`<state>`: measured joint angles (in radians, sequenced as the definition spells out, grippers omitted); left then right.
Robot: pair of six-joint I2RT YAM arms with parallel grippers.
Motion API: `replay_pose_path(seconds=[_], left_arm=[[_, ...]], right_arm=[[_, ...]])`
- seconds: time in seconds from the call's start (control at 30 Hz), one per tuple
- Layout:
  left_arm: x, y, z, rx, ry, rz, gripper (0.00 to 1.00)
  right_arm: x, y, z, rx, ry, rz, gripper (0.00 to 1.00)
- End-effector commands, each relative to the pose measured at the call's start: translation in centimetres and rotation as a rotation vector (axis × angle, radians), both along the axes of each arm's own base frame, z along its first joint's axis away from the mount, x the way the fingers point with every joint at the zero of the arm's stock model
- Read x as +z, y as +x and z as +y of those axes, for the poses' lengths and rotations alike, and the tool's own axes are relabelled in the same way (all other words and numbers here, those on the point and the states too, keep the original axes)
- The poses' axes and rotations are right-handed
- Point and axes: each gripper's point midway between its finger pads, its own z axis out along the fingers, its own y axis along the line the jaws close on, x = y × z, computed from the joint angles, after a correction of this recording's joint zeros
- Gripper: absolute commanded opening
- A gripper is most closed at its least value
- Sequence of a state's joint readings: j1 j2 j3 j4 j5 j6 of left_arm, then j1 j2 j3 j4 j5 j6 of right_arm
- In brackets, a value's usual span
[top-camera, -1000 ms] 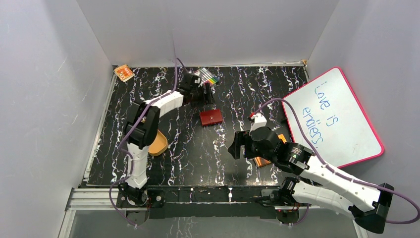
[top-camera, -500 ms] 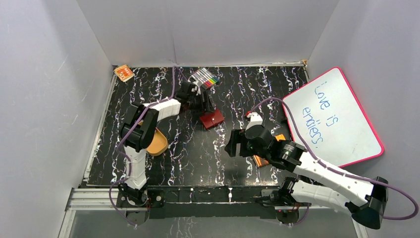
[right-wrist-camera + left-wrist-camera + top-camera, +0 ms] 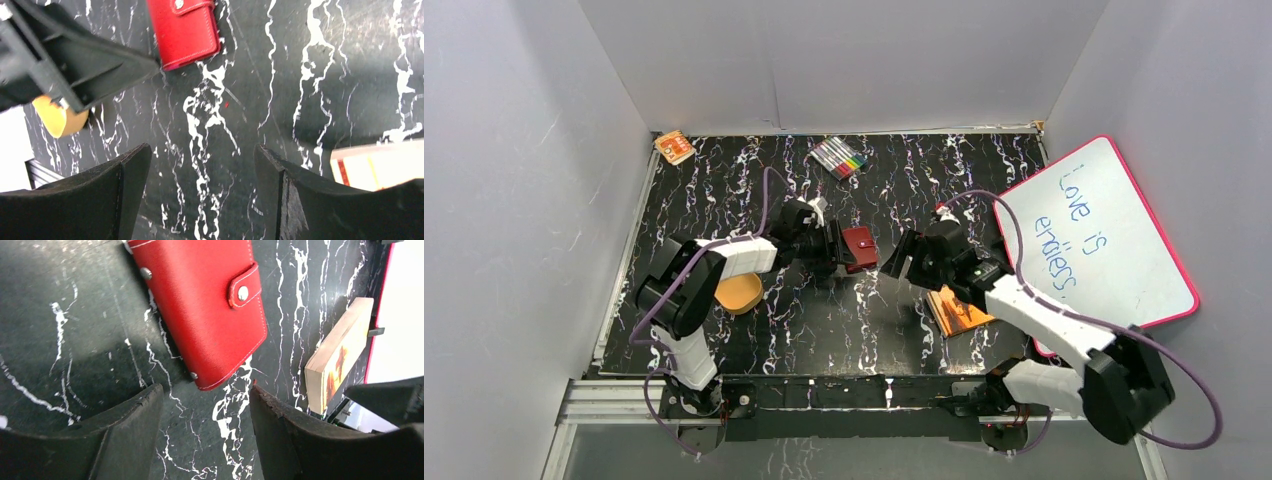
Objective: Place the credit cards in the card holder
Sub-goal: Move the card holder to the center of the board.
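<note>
Card holder (image 3: 860, 248) snapped shut, well clear of table (image 3: 724, 180) edges. Left gripper (image 3: 833, 254) and right gripper (image 3: 901, 262) flanking it, jaws apart, empty; both nearer than before.

We see wallet (image 3: 200, 310): smooth red leather-look, faint sheen, pale stitching, shiny metal snap (image 3: 243, 293); table (image 3: 65, 340): black marble-look, scuffed; book (image 3: 340, 352) right of wallet: matt paper edge; left fingers (image 3: 125, 435): matt black plastic.

Lab rig: white enclosure walls (image 3: 844, 60), marbled tabletop (image 3: 844, 330)
</note>
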<state>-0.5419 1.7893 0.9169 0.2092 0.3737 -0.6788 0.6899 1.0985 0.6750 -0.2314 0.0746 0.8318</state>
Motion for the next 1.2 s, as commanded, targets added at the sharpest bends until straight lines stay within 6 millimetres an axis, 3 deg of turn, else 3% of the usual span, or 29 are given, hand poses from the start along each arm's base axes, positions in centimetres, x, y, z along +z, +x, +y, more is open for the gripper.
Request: replay_pose_path(seconds=[0.0,0.13,0.23,0.47,0.7,0.97,1.17], left_arm=[[-1.1,-1.1,2.8,0.093,0.115,0.046,0.63],[0.2,-0.6,3.2,0.147,0.111,0.028,0.63],[0.9,-0.7,3.4,0.173,0.104,0.034,0.63],[2.0,-3.2,5.7,0.205,0.149,0.048,0.63],[3.3,-5.3,7.2,0.226,0.147,0.042,0.63],[4.3,-5.7,7.5,0.226,0.138,0.029,0.62],[4.0,-6.0,7.7,0.227,0.149,0.039,0.62]], right_arm=[[1.2,2.8,2.4,0.107,0.100,-0.036,0.82],[0.4,5.6,2.8,0.121,0.066,-0.035,0.79],[-1.3,7.5,2.7,0.111,0.059,0.002,0.73],[-3.4,10.3,3.7,0.118,0.081,0.034,0.64],[-4.9,11.1,5.0,0.138,0.132,0.076,0.58],[-6.9,10.5,5.1,0.140,0.131,0.127,0.51],[-7.2,10.0,5.2,0.147,0.152,0.133,0.37]])
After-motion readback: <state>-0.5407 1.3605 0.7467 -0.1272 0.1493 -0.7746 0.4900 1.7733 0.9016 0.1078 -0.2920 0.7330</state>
